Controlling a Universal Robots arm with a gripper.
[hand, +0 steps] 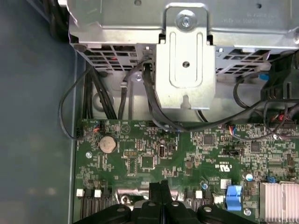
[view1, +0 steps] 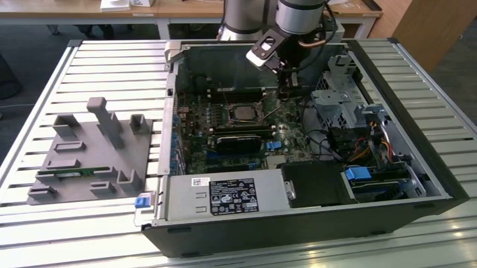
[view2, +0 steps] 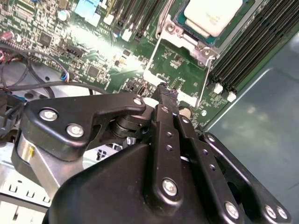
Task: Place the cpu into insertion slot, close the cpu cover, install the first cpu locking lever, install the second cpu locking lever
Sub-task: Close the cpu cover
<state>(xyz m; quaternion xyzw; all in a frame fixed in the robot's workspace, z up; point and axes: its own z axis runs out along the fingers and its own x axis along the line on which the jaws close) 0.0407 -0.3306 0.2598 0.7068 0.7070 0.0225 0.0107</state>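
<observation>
The cpu [view2: 212, 16], a square chip with a pale silvery top, sits in its socket on the green motherboard; in the exterior view the cpu [view1: 242, 113] lies mid-case. The cpu cover [view2: 153, 57], a thin metal frame with a large opening, is swung open and lies over the board beside the socket. My gripper [view2: 167, 91] is shut, its tips right at the cover's far edge, and nothing shows between them. In the exterior view the gripper [view1: 289, 92] reaches down into the case to that view's right of the socket. The shut gripper [hand: 161, 185] also shows above the board.
A metal drive cage [hand: 187, 51] and black cables [hand: 149, 102] lie close beyond the fingers. Memory slots [view2: 252, 42] flank the socket. The power supply [view1: 223, 195] fills the case's near side. A grey fixture [view1: 89, 151] stands on the slatted table at the exterior view's left.
</observation>
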